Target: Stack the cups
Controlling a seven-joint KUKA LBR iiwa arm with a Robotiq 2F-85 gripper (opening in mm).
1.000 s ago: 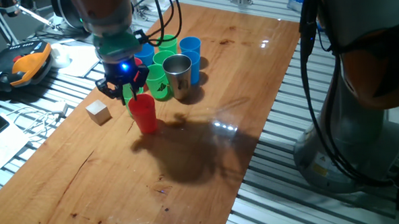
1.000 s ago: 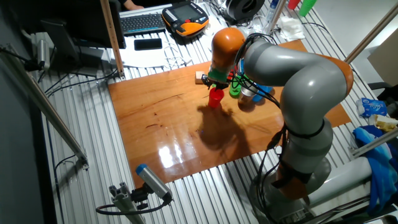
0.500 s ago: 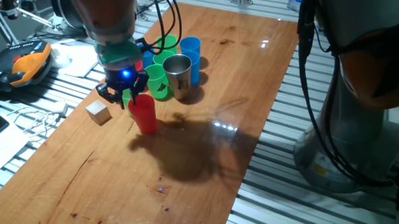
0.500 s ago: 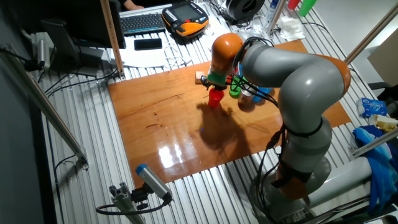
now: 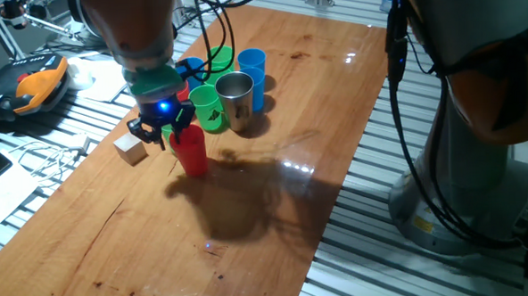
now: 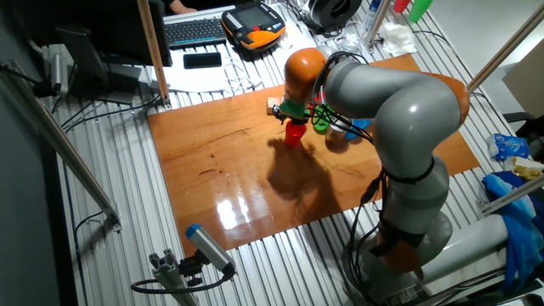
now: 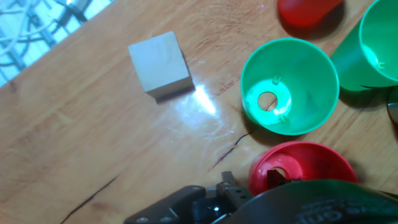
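Place: I'm running this in a robotics lab.
Evidence: teach pendant (image 5: pixel 36 86), keyboard (image 6: pixel 195 31), loose cables (image 5: pixel 46 157), slatted metal bench (image 6: pixel 110 212) around the wooden table (image 6: pixel 229 170).

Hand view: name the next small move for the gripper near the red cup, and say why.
Probably a short, slow descent onto the red cup, to take its rim. The gripper hovers just above that cup, whose rim runs under the hand's dark body. The cup stands upright and open, apart from the green cup beside it. The jaws are partly open.
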